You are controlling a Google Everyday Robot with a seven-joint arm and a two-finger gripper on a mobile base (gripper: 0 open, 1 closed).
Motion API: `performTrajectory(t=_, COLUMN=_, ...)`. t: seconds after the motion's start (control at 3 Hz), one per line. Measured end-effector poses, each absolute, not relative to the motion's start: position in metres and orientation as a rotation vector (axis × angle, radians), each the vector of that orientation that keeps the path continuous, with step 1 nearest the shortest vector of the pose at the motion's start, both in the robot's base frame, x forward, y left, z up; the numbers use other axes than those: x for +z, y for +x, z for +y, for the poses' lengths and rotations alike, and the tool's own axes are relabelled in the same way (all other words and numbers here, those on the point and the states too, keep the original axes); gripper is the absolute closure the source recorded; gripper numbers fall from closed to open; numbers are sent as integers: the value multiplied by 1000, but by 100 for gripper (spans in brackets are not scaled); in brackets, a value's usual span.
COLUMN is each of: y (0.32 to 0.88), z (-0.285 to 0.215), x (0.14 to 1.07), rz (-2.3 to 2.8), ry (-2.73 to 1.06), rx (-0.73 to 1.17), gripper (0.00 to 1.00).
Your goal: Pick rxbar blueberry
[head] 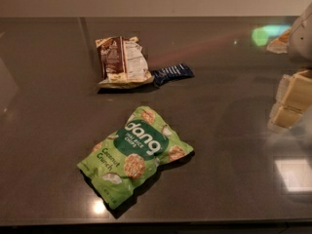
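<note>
Item: slim dark navy-blue bar wrapper point(171, 73) with pale lettering, lying flat and slightly slanted on the glossy dark grey countertop point(229, 179), its left end right against the crumpled brown-and-white snack bag point(122, 60). The large green "dang" chips bag point(136, 152) lies nearer, well apart. The pale cream gripper point(287, 104) hangs at the right edge, well apart from the bar and touching no packet; open or closed cannot be told.

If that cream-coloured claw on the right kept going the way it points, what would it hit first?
The gripper at the right edge points mostly down, well apart from the rxbar blueberry and the green chips bag, so probably bare tabletop first; depth is unclear.
</note>
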State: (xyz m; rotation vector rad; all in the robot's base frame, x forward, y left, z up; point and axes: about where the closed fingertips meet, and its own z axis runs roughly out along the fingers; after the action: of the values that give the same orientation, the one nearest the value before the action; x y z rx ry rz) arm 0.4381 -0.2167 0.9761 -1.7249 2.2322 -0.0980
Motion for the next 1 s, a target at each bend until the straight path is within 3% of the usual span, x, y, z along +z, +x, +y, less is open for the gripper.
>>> performTrajectory(t=1.0, y=468, z=-208, x=963, rz=2169, ry=-1761, rx=14, gripper=0)
